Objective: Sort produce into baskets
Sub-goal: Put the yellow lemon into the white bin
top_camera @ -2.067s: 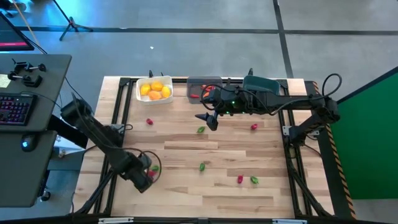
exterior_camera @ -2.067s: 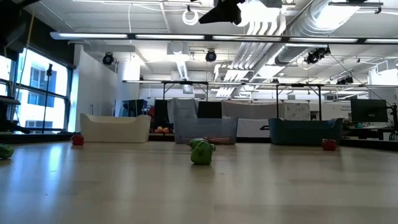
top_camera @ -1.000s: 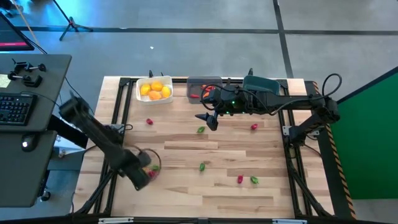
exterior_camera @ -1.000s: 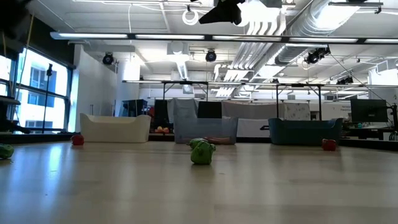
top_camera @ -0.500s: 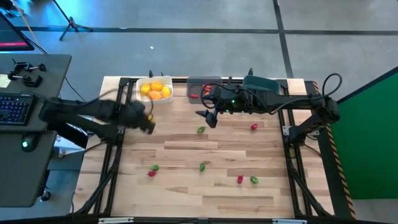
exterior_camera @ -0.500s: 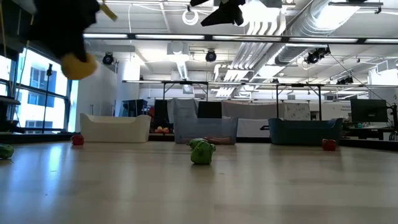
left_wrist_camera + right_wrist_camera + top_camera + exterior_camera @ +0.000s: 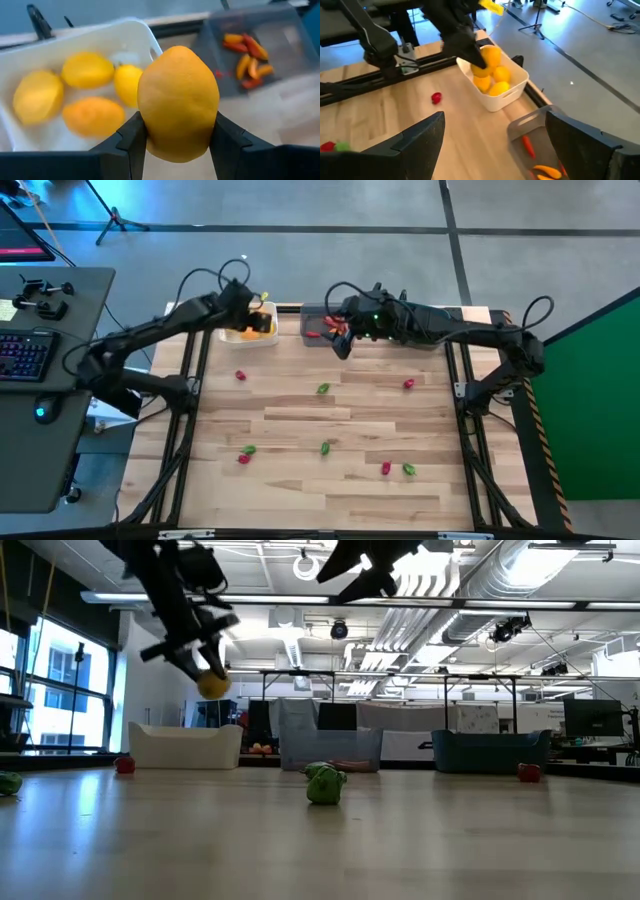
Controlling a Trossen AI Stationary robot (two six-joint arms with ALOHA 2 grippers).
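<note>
My left gripper (image 7: 250,313) is shut on a yellow-orange fruit (image 7: 177,102) above the white bin (image 7: 232,337). That bin holds several more yellow-orange fruits (image 7: 85,95). In the low view the held fruit (image 7: 211,685) hangs high over the table. My right gripper (image 7: 495,150) is open and empty, above the near side of the translucent grey bin (image 7: 318,313), which holds orange and red carrot or chili pieces (image 7: 247,52). The teal bin (image 7: 425,313) lies mostly under my right arm. My left gripper pinches the fruit's two opposite sides (image 7: 150,125) between its two fingers (image 7: 132,145). In the low view the fingers slant down from above and the fruit sits at their free ends. The fruit is lifted clear, above the white bin.
Small loose bits lie on the wooden table: a red bit (image 7: 240,376), a green bit (image 7: 323,388), a red bit (image 7: 408,384), a green and red pair (image 7: 246,452), a green bit (image 7: 326,447), and a red and green pair (image 7: 398,469). A desk with a keyboard (image 7: 25,355) stands off the left edge.
My left gripper has risen from the table's near left and swung to the far edge, carrying the yellow-orange fruit to above the white bin. The green and red bits stay where it was. My right gripper has moved toward the far edge, over the grey bin.
</note>
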